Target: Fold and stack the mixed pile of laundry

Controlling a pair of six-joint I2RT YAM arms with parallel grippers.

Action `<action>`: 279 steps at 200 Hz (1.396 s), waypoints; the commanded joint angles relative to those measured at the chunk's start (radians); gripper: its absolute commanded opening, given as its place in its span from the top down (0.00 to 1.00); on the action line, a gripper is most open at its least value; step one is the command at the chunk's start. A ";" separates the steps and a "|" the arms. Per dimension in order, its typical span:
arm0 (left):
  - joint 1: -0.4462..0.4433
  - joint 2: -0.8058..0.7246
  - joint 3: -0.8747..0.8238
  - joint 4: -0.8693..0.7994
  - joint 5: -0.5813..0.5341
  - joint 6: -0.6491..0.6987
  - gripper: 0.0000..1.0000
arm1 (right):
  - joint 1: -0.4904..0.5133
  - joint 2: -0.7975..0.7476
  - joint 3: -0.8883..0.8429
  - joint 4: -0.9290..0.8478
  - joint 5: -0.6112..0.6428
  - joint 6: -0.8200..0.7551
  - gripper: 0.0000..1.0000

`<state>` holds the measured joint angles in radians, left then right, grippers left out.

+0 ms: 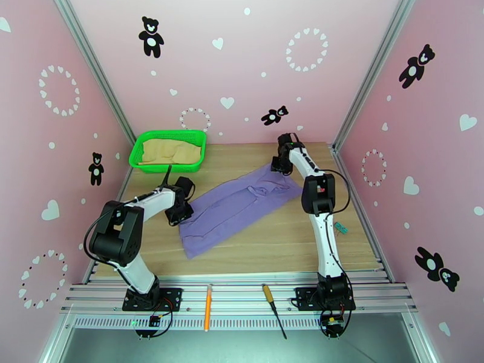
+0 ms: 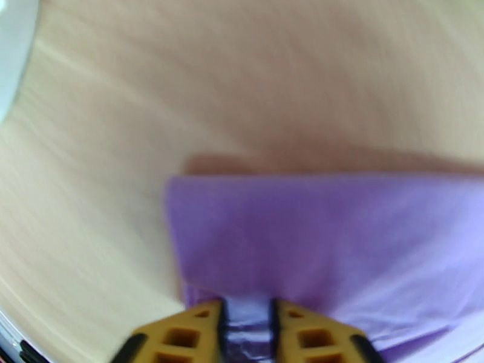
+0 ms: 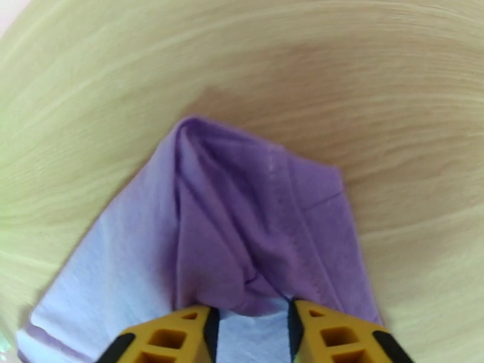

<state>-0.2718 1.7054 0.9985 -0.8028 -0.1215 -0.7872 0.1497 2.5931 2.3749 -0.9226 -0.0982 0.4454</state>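
Note:
The lavender-purple shirt (image 1: pixel 242 207) lies folded into a long strip, running diagonally across the middle of the wooden table. My left gripper (image 1: pixel 180 213) is at the strip's near-left end. In the left wrist view its jaws (image 2: pixel 247 319) stand open, with the shirt's edge (image 2: pixel 333 237) lying between the yellow fingertips. My right gripper (image 1: pixel 281 166) is at the far-right end. It is open (image 3: pixel 251 319) too, with a bunched corner of the shirt (image 3: pixel 254 225) between its tips. The tan-beige garment (image 1: pixel 169 152) lies in the green basket (image 1: pixel 136 153).
The green mesh basket stands at the table's back left, close to the left arm. An orange pen (image 1: pixel 207 307) and a screwdriver (image 1: pixel 271 307) lie on the metal rail at the front. A small green object (image 1: pixel 342 228) lies by the right arm. Pink walls enclose three sides.

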 commanded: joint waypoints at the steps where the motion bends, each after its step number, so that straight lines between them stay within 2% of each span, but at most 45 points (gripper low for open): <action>1: -0.004 -0.077 0.005 -0.127 -0.012 -0.024 0.49 | -0.024 -0.006 0.038 -0.032 -0.065 0.002 0.55; 31: -0.003 -0.149 0.191 -0.285 -0.161 0.027 0.35 | -0.039 -0.135 0.038 -0.045 -0.060 0.002 0.46; 44: 0.000 -0.150 0.305 -0.341 -0.215 0.062 0.34 | -0.041 -0.204 0.034 -0.085 -0.029 -0.002 0.43; 57: 0.003 -0.130 0.413 -0.361 -0.220 0.108 0.34 | -0.041 -0.292 -0.024 -0.121 0.011 0.006 0.43; 70: 0.005 -0.081 0.503 -0.347 -0.187 0.159 0.37 | -0.036 -0.422 -0.197 -0.101 0.049 0.035 0.42; 101: 0.006 0.152 0.676 -0.278 -0.054 0.267 0.55 | -0.023 -0.750 -0.745 0.063 0.095 0.154 0.43; 123: 0.005 0.324 0.768 -0.245 0.004 0.294 0.60 | -0.021 -0.857 -1.018 0.172 0.049 0.226 0.43; 154: 0.003 0.435 0.774 -0.194 0.004 0.294 0.60 | -0.006 -0.794 -1.103 0.254 -0.001 0.269 0.44; 202: 0.003 0.500 0.703 -0.129 -0.026 0.293 0.61 | 0.008 -0.666 -1.054 0.302 0.035 0.329 0.44; 229: 0.002 0.529 0.669 -0.127 -0.002 0.283 0.63 | 0.019 -0.574 -0.987 0.290 0.036 0.332 0.46; 240: -0.002 0.522 0.639 -0.127 0.008 0.271 0.63 | 0.023 -0.527 -0.938 0.272 0.030 0.325 0.50; 252: -0.010 0.507 0.602 -0.125 0.023 0.260 0.64 | 0.029 -0.474 -0.875 0.246 0.024 0.314 0.59; 279: -0.020 0.459 0.489 -0.108 0.062 0.241 0.64 | 0.031 -0.363 -0.710 0.180 0.005 0.273 0.66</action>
<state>-0.2752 2.1590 1.6093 -0.8799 -0.1280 -0.5247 0.1677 2.1159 1.5467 -0.7391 -0.0677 0.7502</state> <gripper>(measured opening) 0.366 0.354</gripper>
